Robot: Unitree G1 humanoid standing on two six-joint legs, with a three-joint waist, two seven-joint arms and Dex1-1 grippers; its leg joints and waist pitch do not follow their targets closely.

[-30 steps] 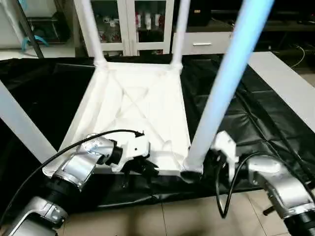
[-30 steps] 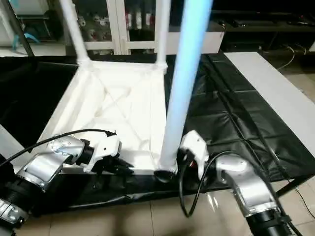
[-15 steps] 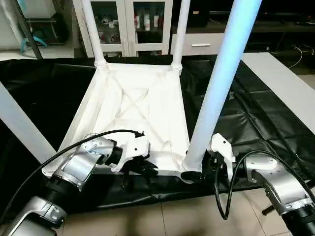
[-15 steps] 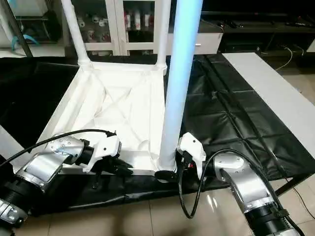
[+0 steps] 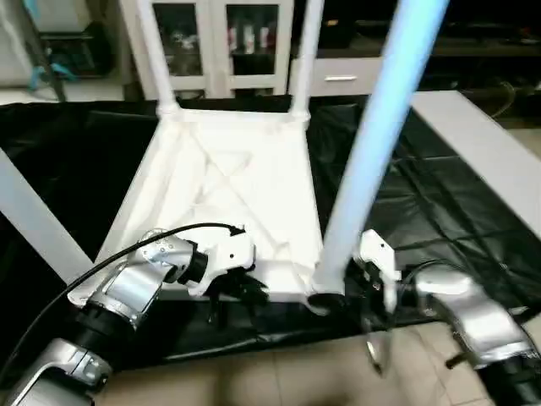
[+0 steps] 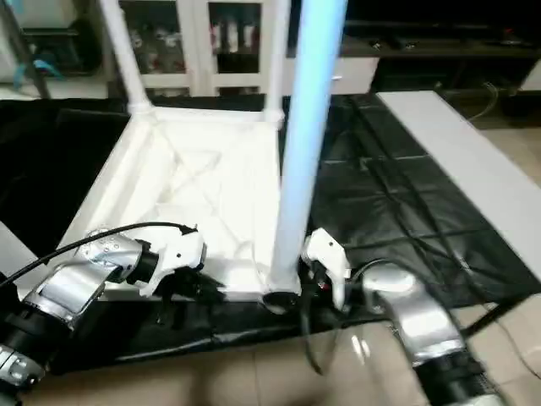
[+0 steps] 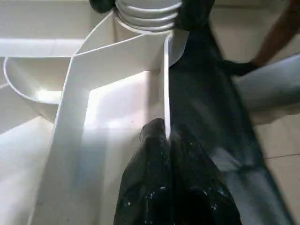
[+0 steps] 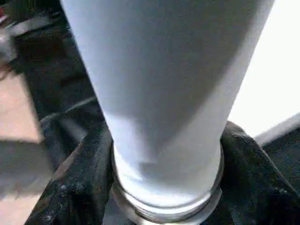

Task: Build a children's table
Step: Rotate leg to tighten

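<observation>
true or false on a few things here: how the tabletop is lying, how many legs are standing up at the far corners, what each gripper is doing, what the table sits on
1. The tabletop lies upside down, ribbed side up. True.
2. Only one leg stands at the far corners. False: two do, the far left leg and the far right leg.
3. The left gripper is shut on the tabletop's near edge wall. True: its fingers pinch the thin wall.
4. The right gripper is up at the top of the near leg. False: it is at the leg's base, fingers either side of it by the corner socket.
5. The tabletop rests on a black sheet. True.
</observation>
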